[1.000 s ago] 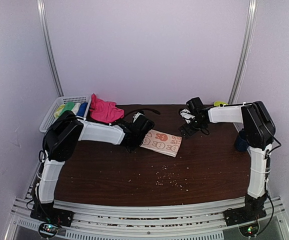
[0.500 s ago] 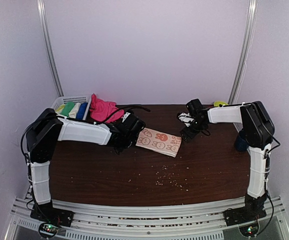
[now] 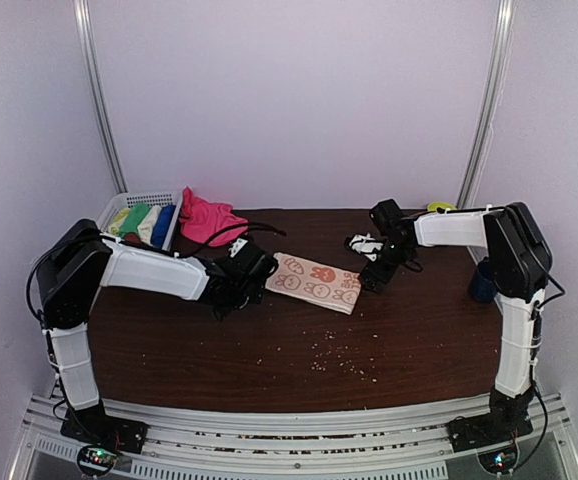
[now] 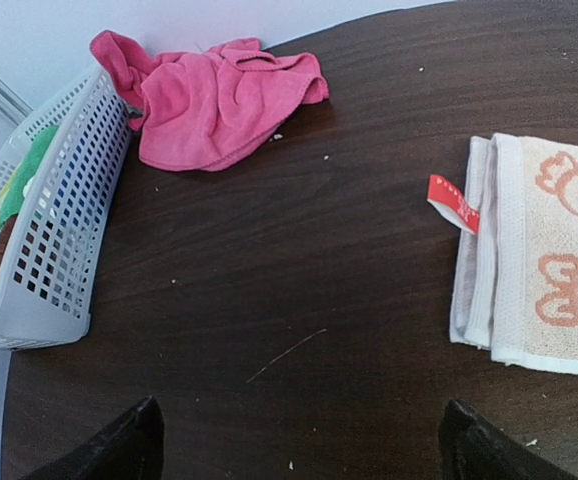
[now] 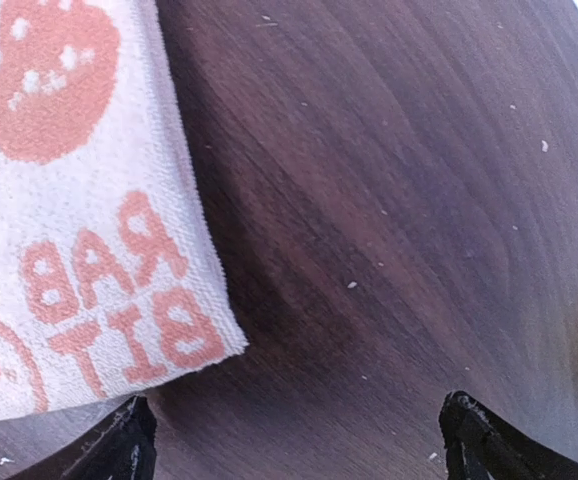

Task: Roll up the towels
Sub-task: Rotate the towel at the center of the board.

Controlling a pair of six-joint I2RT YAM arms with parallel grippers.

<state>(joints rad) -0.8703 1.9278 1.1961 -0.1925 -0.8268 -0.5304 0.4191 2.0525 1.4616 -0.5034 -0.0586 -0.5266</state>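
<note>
Bench [image 3: 269, 350] first: dark wood, both arms reaching in from the near edge twd the middle. White mesh basket [image 3: 109, 215] sits at the far-left corner w/ other towels [image 3: 141, 218] (green, blue, cream) packed in it; can't tell if those are rolled. Peach towel [image 3: 314, 283] lies flat and folded mid-bench, a bit twd the far edge, rabbit print up, not yet rolled. Pink towel [image 3: 207, 220] is a crumpled heap by the far edge, touching the basket's right side, also unrolled. Task looks barely begun.

Left gripper [image 4: 304, 450]: jaws wide apart, nothing between them, over bare bench just beside the peach towel's left end. Right gripper [image 5: 299, 440]: jaws likewise spread, nothing held, at the towel's right-end corner on the far-edge side. Small red tag [image 4: 454, 203] sticks out of the left end. Crumbs [image 3: 334, 355] are scattered twd the near edge.

Risks, as I read it:
- Towel is folded in layers, so a pinch at the left end could catch only the top layer & peel it open instead of starting a roll.
- Ends lifted unevenly would prob give a skewed, cone-shaped roll.
- Smooth bench means the cloth may slide rather than turn.
- Tag could snag a finger.
- Crumbs may get rolled in if the towel drifts nearward.
</note>
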